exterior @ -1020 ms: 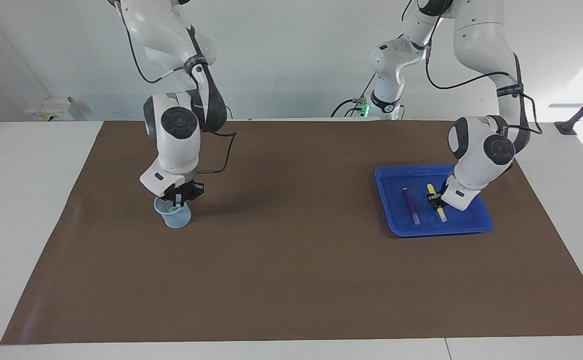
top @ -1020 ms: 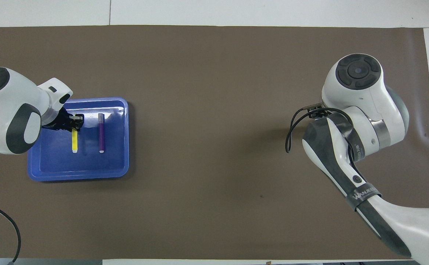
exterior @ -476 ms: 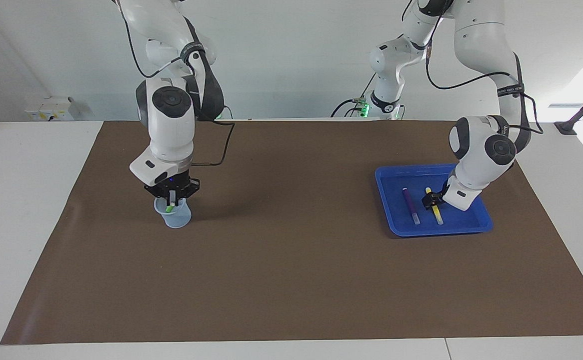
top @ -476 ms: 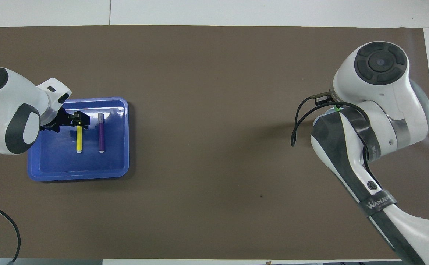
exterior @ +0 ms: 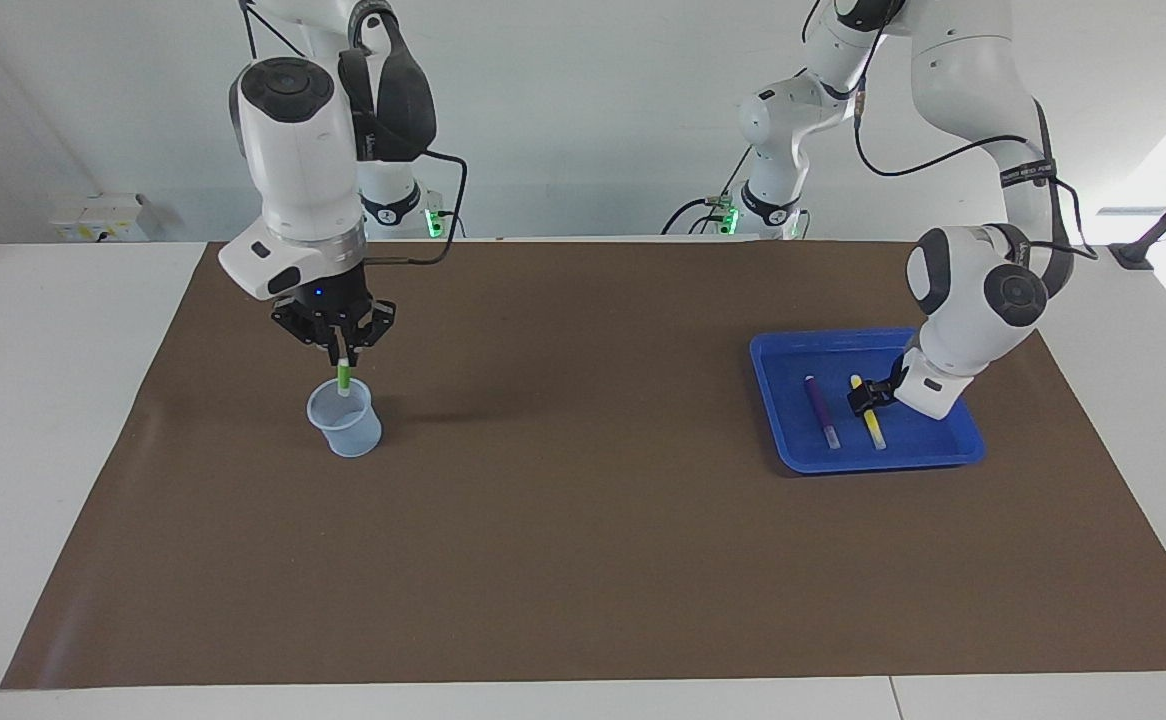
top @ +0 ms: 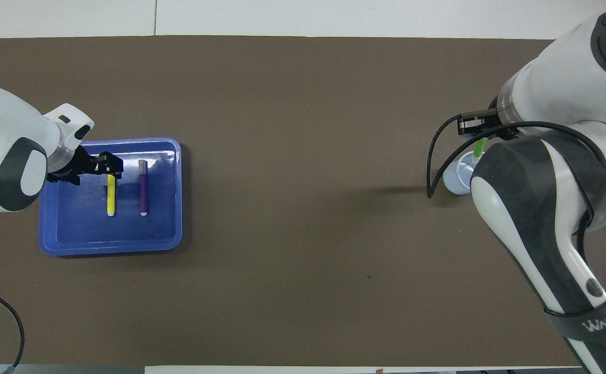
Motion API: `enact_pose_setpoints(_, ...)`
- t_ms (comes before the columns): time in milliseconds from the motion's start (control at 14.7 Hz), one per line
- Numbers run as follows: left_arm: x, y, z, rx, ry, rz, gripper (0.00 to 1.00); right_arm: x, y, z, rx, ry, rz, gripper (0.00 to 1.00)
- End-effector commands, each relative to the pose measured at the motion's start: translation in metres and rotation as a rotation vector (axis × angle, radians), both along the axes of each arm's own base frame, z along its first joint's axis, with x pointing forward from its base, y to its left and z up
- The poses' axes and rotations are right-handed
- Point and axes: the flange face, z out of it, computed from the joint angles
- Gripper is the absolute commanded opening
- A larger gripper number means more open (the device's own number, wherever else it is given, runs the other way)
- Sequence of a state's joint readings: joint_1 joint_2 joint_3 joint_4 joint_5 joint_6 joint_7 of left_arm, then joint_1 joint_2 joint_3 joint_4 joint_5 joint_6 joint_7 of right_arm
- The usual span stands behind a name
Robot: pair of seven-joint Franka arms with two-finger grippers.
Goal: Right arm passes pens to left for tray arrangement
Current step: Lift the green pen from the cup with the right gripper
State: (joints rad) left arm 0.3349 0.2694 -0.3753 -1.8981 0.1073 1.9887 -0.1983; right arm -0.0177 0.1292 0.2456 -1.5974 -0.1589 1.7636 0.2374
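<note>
Since a second earlier our right gripper (exterior: 342, 352) had climbed well up off the pale cup (exterior: 345, 417), and the green pen (exterior: 343, 377) came up with it, jaws pinched on its top end, lower tip hanging just over the cup's mouth. Our left gripper (exterior: 867, 392) had let go of the yellow pen (exterior: 870, 412) and eased back a little; its jaws stood spread just over that pen's end farther from the robots. Yellow lay flat in the blue tray (exterior: 958, 449) right beside the purple pen (exterior: 822, 411), roughly parallel, not touching. Tray sat on the brown mat (exterior: 583, 560) at the left arm's end of the bench, cup at the right arm's end.
</note>
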Motion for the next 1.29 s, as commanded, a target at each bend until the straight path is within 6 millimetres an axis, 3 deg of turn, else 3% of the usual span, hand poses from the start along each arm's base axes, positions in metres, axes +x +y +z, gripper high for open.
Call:
enact_pose_setpoints(0, 0.004, -0.005, 0.061, -0.073, 0.019, 0.078, 1.0, 0.002, 0.009, 0.01, 0.084, 0.011, -0.012, 0.0)
enact_pose_setpoints(408, -0.015, -0.048, 0.158, -0.211, 0.0, 0.422, 1.0, -0.001, 0.04, 0.03, 0.37, 0.074, -0.323, 0.0)
enact_pose_setpoints(680, -0.04, -0.1, 0.215, -0.264, 0.002, 0.741, 1.0, -0.006, 0.09, 0.039, 0.581, 0.144, -0.547, 0.0)
enact_pose_setpoints(1020, -0.069, -0.162, 0.256, -0.305, 0.075, 1.087, 1.0, -0.008, 0.134, 0.046, 0.728, 0.189, -0.736, 0.0)
enact_pose_setpoints(1224, -0.077, -0.199, 0.267, -0.339, 0.132, 1.29, 1.0, -0.008, 0.139, 0.051, 0.766, 0.2, -0.758, 0.0)
